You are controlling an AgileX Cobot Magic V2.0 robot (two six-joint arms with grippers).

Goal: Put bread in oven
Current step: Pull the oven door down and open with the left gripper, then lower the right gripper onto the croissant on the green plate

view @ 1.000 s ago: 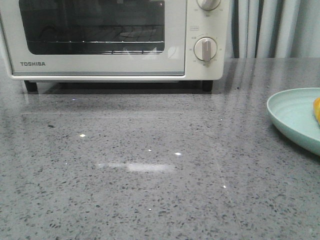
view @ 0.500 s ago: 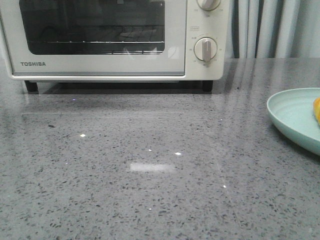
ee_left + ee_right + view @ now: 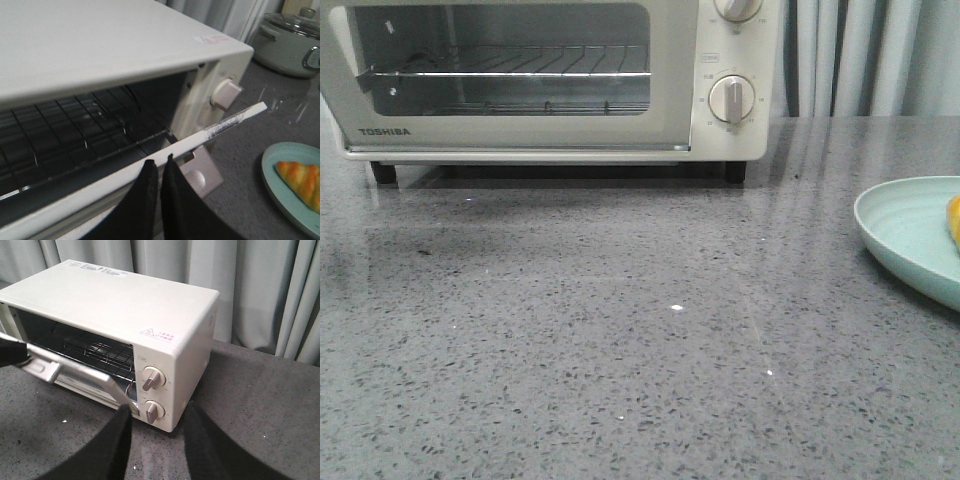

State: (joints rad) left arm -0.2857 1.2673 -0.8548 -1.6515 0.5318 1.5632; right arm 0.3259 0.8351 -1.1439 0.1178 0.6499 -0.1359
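The counter (image 3: 620, 350) is grey speckled stone, and at its far left stands the oven (image 3: 720, 140), its door (image 3: 220, 129) part-way down: the front view looks through the tilted glass to the wire rack (image 3: 510, 72), and both wrist views show the cavity open above the door's top edge. So the opening step is under way but, as I judge it, not finished; the door looks too steep for a clear path to the rack. The left gripper (image 3: 159, 167) has its dark fingers pressed close together at the door's top edge, apparently pinching the rim or handle there, though the exact contact is hard to make out from this close. The right gripper (image 3: 156, 415) hangs back from the oven on the near side, fingers spread wide with nothing between them. To the right of the oven, near the counter's right edge, sits a pale green plate (image 3: 272, 175), and the bread (image 3: 300, 181) lies on it, untouched and well apart from the oven; in the front view only an orange sliver of it shows at the frame edge. What is left: lower the door fully, pick up the bread, and set it on the rack.
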